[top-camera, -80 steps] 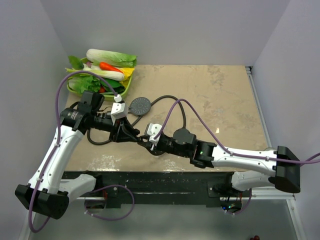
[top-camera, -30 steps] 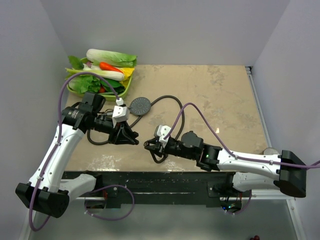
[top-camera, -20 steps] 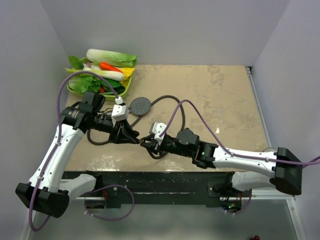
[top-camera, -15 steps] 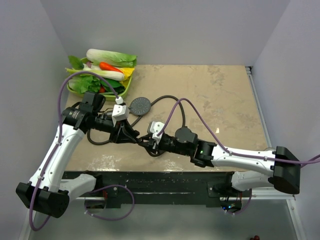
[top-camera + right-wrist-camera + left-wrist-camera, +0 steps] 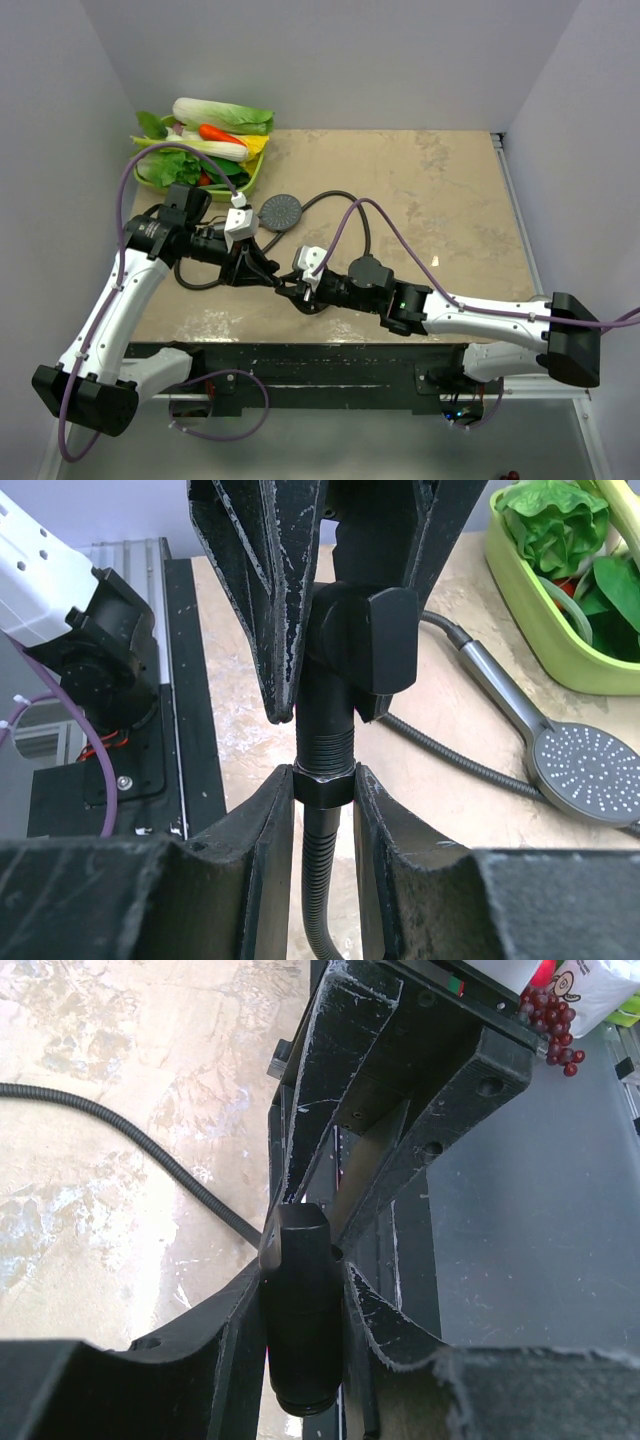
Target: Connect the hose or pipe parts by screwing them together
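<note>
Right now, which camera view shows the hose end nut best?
The right wrist view: the hose end nut sits clamped in the right gripper, just under the bare thread of the black fitting. The top view shows only a small dark spot there; the left wrist view hides it behind the fitting.

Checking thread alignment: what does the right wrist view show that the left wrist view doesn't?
Only the right wrist view: threads of the black fitting meeting the hose nut, plus the shower head and green tray. Only the left wrist view: red berries. Both: the left gripper jaws clamping the fitting, the right gripper on the nut, the hose, the table.
</note>
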Controlling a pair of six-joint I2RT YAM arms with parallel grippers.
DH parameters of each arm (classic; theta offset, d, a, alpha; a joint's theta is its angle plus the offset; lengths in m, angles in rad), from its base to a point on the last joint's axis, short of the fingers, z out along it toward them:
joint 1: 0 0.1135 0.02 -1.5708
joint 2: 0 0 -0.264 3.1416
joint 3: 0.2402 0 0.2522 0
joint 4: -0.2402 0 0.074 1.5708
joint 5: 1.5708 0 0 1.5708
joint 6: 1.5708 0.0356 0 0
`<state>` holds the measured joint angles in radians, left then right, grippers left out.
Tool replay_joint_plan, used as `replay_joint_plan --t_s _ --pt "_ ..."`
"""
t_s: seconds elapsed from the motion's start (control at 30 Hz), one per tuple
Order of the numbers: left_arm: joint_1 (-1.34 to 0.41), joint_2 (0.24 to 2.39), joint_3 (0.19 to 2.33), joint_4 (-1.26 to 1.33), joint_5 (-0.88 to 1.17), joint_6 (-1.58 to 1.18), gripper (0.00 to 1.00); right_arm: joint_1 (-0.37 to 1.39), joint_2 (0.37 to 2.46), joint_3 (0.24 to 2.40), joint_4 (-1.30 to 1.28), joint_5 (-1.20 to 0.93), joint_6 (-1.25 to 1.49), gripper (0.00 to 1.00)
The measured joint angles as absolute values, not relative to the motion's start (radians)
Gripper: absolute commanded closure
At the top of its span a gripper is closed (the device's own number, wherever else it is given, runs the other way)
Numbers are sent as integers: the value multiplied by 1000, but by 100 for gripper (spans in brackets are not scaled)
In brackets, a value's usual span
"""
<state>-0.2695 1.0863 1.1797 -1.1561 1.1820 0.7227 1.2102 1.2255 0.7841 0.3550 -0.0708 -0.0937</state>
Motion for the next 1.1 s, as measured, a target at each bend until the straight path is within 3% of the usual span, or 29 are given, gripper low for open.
replay_joint_plan --t_s 0.83,1.1 --pt "-270 1094 1180 -1211 1201 818 100 1231 1251 813 336 -44 -97 100" --pt "-270 1016 1184 -1114 1208 721 100 1230 1230 780 448 -45 -43 100"
